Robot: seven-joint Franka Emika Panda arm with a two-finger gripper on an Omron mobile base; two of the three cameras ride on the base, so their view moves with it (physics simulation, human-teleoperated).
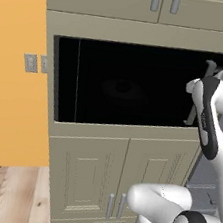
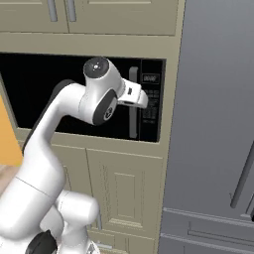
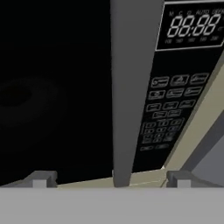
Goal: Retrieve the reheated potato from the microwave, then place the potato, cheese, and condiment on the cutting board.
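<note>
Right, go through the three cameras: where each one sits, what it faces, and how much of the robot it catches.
Left base view: behind the arm to its left, facing the microwave and beige cabinets; arm at lower right.
Right base view: behind the arm to its right, facing the same microwave and the grey fridge; arm at lower left.
Hand view: on the hand, close to the bar handle and control panel; the gripper has its jaws open either side of the handle.
Shared: all three see the microwave's closed door and handle.
</note>
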